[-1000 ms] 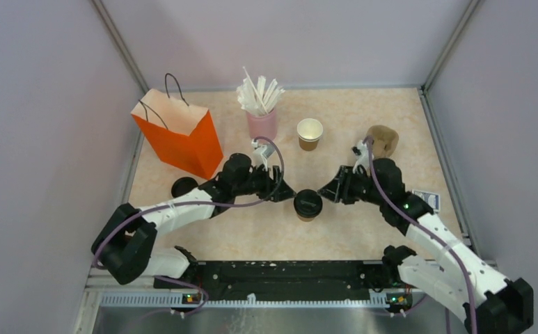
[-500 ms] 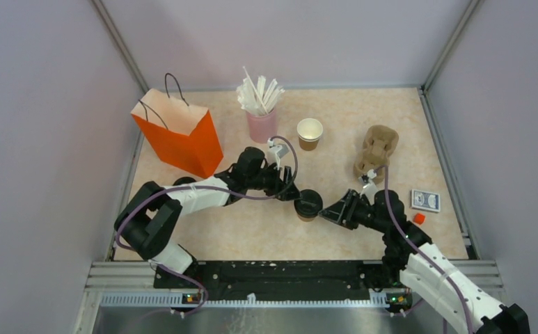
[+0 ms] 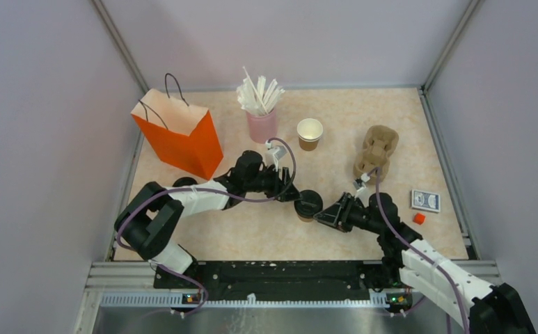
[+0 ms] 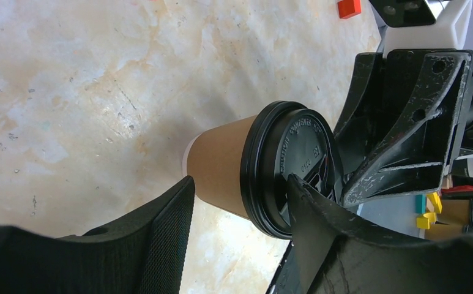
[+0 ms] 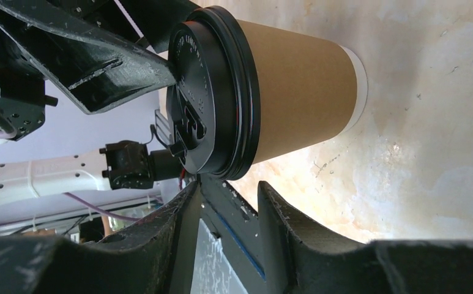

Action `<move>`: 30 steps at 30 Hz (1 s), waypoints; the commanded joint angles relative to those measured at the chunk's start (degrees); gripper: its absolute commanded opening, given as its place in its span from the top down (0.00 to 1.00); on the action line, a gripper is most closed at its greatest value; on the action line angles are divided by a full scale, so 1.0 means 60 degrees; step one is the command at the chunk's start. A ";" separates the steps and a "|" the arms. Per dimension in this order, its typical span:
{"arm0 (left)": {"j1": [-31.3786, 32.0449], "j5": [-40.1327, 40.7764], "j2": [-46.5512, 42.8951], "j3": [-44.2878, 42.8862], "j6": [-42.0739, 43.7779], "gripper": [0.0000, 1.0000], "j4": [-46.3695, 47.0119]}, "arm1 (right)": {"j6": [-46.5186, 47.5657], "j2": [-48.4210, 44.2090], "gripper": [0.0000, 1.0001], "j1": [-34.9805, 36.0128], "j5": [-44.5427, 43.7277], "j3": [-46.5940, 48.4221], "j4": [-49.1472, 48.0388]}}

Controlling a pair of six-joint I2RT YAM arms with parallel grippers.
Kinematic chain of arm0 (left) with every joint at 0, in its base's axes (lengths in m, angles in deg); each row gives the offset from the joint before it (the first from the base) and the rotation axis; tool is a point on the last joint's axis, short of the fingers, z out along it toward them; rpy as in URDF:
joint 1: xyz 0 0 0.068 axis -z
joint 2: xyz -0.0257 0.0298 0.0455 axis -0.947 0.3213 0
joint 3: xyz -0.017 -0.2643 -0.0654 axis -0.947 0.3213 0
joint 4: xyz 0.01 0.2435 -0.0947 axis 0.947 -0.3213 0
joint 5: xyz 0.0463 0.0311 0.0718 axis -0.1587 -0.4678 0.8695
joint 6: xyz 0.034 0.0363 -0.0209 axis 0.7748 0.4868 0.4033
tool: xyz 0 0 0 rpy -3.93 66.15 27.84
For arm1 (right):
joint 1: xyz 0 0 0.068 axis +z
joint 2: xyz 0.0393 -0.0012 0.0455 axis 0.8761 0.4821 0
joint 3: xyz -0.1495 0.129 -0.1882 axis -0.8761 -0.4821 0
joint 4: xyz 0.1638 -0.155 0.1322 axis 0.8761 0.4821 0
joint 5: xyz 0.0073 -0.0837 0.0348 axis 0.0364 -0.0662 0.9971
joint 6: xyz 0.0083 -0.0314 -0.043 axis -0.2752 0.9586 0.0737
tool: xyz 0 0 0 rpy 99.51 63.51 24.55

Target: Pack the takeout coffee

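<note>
Overhead, my left arm [image 3: 198,198] covers part of a black lid [image 3: 180,183] at frame left. I can't tell whether the left gripper [image 4: 240,182] actually clamps the cup [image 4: 218,162].

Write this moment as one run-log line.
left gripper: open, at lidded cup | right gripper: open, by lid | lidded cup: upright on table, not packed

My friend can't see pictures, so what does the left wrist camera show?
A brown paper coffee cup with a black lid stands on a marbled tan table, turned sideways in this view. The left gripper frames it with open fingers, and the right gripper sits beyond the lid.
</note>
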 commanded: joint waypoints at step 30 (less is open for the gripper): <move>0.0285 0.0584 0.0874 0.0280 0.0002 0.41 0.0042 | 0.0024 0.0926 0.82 0.0098 -0.2677 -0.1690 -0.0513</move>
